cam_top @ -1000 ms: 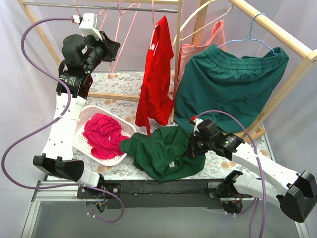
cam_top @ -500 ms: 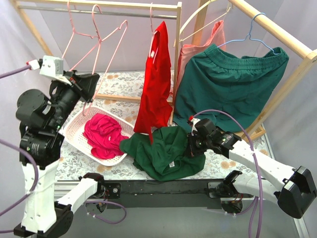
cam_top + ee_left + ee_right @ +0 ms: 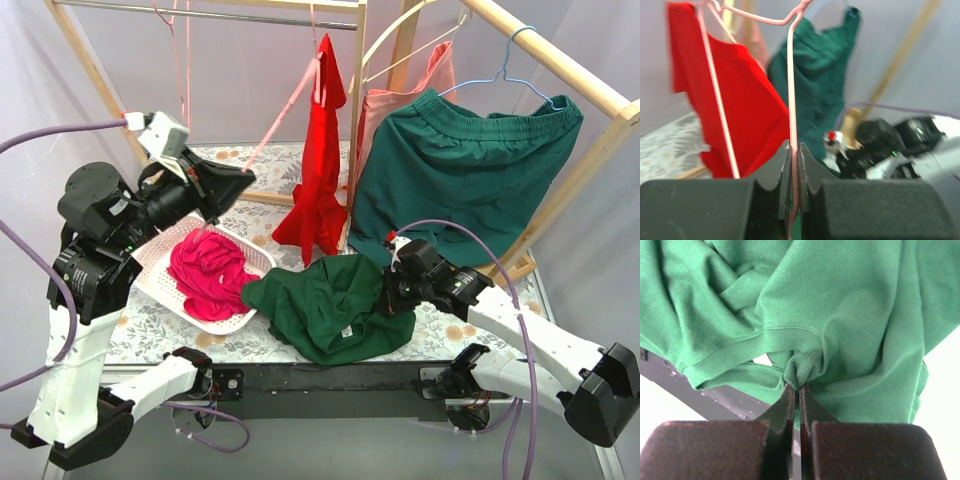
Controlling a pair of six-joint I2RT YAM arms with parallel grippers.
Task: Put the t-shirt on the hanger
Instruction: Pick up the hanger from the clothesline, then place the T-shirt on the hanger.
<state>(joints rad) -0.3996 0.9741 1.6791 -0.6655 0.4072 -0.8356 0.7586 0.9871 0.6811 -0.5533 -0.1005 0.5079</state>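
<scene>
The t-shirt (image 3: 330,305) is seen crumpled on the near part of the table, just beside the white basket (image 3: 255,262) and partly over the table's front edge. None of it is on the hanger (image 3: 283,112). In the right wrist view, a bunched fold of the green cloth next to a stitched hem is pinched between the closed jaws of the right gripper (image 3: 796,392). The garment is therefore gripped, but it is not visibly raised.

The hanger is held in the air, well apart from the t-shirt, above the basket. One thin pink wire is clamped between the closed jaws of the left gripper (image 3: 794,155). From there it slants up toward the red t-shirt (image 3: 320,170) hanging on the wooden rack (image 3: 358,100). Whether its hook is free of the rack cannot be told.

Both items are judged to be secured and nothing more. Bringing hanger and neck opening together, threading the shoulders and hanging the shirt are all left to be done.
</scene>
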